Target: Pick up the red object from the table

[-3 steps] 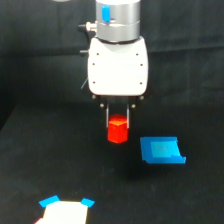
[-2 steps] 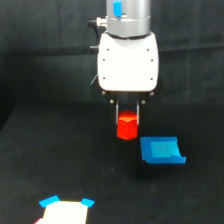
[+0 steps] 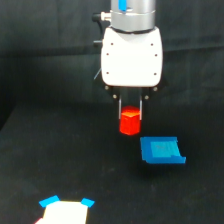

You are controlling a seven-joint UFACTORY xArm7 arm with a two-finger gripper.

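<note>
The hand [image 3: 131,112] hangs under the big white body of the arm, and its two thin fingers [image 3: 120,109] are closed on the red object [image 3: 130,121]. The block sits between the fingers, with its upper part inside them and its lower part showing below the fingertips. It seems to be held a little above the tabletop [image 3: 60,165], not resting on it, but the exterior view alone does not let me be sure of the gap under it.

So the relation that matters is simple: the red object is directly below the hand and in its grip, and its axis stands upright, in line with the fingers. I judge that the picking is mostly done and that what remains is to carry the block straight up.

For room, the blue tray-like piece [image 3: 161,150] lies on the tabletop just beside the block, toward the exterior view's right and nearer to the front edge. It does not touch the block. A white piece with blue corners [image 3: 65,211] lies well apart, near the front edge toward the exterior view's left. Above the block nothing stands in the way, so a vertical lift looks free. A sideways move toward the blue piece would be the only risk.
</note>
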